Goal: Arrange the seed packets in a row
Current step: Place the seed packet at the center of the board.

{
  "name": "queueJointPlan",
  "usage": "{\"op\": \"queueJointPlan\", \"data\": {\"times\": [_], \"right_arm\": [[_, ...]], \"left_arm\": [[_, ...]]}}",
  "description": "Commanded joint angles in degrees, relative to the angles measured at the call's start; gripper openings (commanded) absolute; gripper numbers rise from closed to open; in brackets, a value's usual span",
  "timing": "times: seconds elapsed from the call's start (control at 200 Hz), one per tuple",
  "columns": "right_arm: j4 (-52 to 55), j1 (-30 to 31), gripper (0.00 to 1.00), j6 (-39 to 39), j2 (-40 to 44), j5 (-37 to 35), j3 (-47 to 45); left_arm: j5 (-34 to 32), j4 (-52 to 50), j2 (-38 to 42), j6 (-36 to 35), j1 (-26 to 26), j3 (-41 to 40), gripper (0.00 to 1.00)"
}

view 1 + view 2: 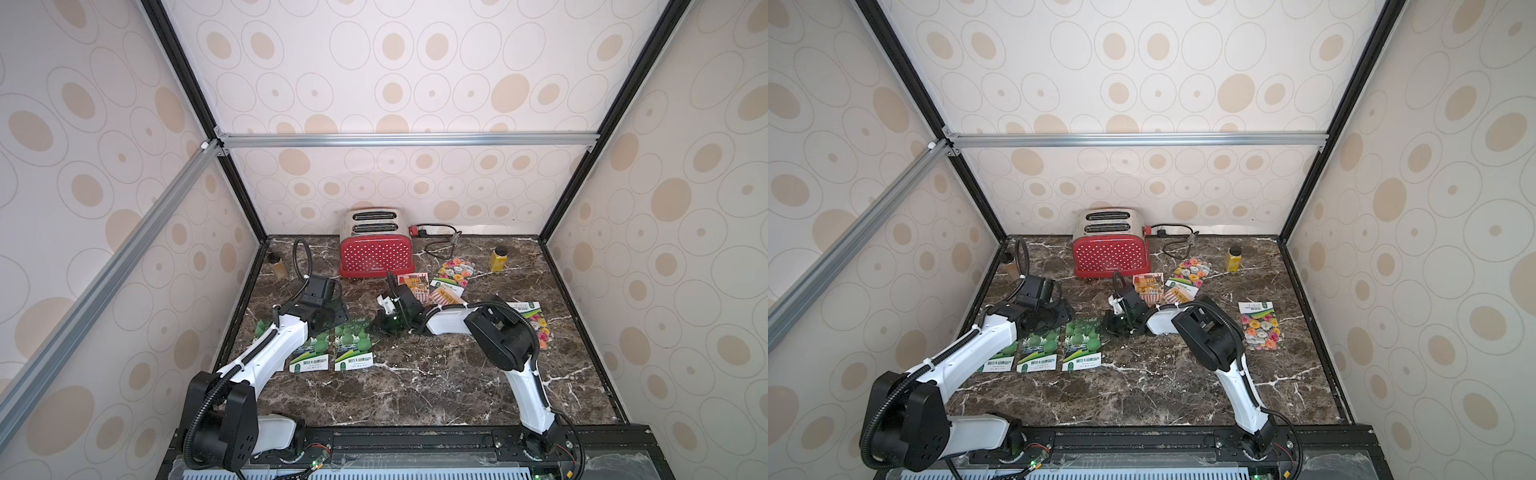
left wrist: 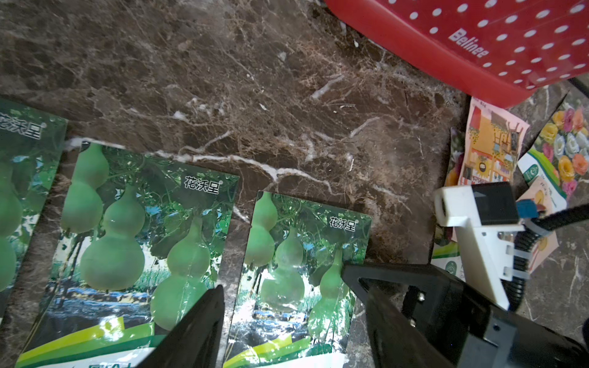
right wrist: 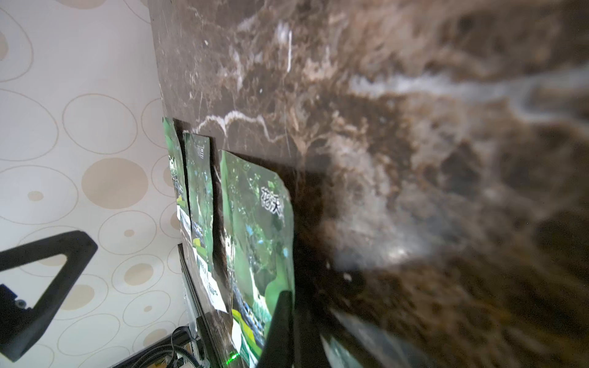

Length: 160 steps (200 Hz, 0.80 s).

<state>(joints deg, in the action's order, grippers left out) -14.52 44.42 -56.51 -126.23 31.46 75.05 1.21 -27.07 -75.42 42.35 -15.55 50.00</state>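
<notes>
Near left: three flat green gourd-print seed packets (image 1: 1040, 347), rowed.
Left gripper (image 2: 283, 280): wide, empty.
Right gripper (image 3: 287, 306): closed; nudge edge gently.

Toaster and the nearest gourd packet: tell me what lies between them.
Bare marble tabletop only, between toaster and gourd packet; left wrist view shows it.

In a top view, the leftmost gourd packet (image 1: 261, 329) lies mostly under the left arm (image 1: 286, 336). The left wrist view crops it at the frame edge. Same top view: the flower packet at right (image 1: 542, 330) is part covered by the right arm (image 1: 498, 336).

Pile by the toaster (image 1: 376, 253): a buried flower packet (image 2: 455, 149) shows only a sliver beneath a peach shop packet (image 2: 492, 143).

Right wrist view: the near counter (image 3: 446, 207) is blurred. In both top views the right gripper (image 1: 376, 326) is a dark mass, its jaws indistinct.
</notes>
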Motion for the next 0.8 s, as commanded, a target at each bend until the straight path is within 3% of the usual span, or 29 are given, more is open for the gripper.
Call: {"op": "queueJointPlan", "data": {"times": [0.0,0.426,0.796], "right_arm": [[-1.43,0.92,0.00,-2.01,-1.63,-1.58,0.99],[0.89,1.07,0.01,-0.85,-3.07,-0.79,2.97],[7.91,1.27,0.24,2.95,-0.84,-2.36,3.25]], "left_arm": [[-0.25,-0.09,1.76,-0.42,0.45,-0.25,0.72],[0.10,0.22,0.63,-0.71,0.59,0.01,0.72],[0.87,1.21,-1.14,-0.86,0.61,-0.01,0.72]]}}
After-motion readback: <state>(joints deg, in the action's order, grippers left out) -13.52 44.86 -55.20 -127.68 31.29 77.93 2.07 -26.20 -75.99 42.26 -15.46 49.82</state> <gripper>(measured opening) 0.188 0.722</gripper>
